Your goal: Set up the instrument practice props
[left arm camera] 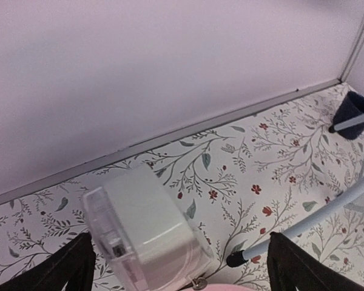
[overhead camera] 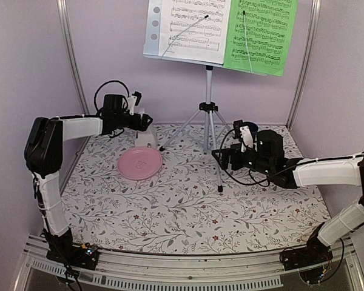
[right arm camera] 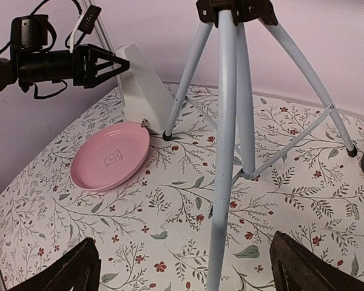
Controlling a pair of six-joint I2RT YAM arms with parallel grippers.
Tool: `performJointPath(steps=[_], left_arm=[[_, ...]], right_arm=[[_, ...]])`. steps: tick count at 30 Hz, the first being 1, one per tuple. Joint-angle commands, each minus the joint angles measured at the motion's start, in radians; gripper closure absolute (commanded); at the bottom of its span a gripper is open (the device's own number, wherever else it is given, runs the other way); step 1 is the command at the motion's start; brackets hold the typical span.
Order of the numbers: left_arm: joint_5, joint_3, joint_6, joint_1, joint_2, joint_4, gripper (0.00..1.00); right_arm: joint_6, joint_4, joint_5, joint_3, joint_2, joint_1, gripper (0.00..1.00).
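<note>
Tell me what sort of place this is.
Probably a staged robot test cell, not a real music room: left arm and right arm bolted to a metal rail, plain lilac walls framed by metal posts, and a floral-covered table holding a music stand.

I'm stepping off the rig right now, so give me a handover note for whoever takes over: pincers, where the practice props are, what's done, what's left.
Left pincer: open, fingers on either side of the white metronome, not closed on it.
Right pincer: open, in the air short of the stand's front leg, no grip.
Props: music stand upright at back centre, with the white sheet and green sheet side by side on it. The metronome stands back left, beside the pink plate.
Done: stand up, both sheets on.
Left: probably placing the metronome. The left arm looks set to grasp it.
</note>
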Motion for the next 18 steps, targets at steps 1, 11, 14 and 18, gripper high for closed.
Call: performJointPath(steps=[1,11,14,18], left_arm=[[0.304,0.045,0.183,0.063,0.050,-0.001,0.02],[0.855,0.244,0.348,0.241,0.185,-0.090,0.02],[0.953,0.345,0.439,0.243,0.251,-0.177,0.02],[1.009,0.436,0.490,0.244,0.325,-0.190,0.02]], right_arm=[[-0.007,-0.004,-0.006,-0.002,-0.040,0.001,0.01],[-0.013,-0.013,-0.043,0.005,-0.055,0.000,0.01],[-0.016,-0.014,-0.048,0.009,-0.047,0.000,0.01],[-0.014,-0.018,-0.057,0.016,-0.041,0.000,0.01]])
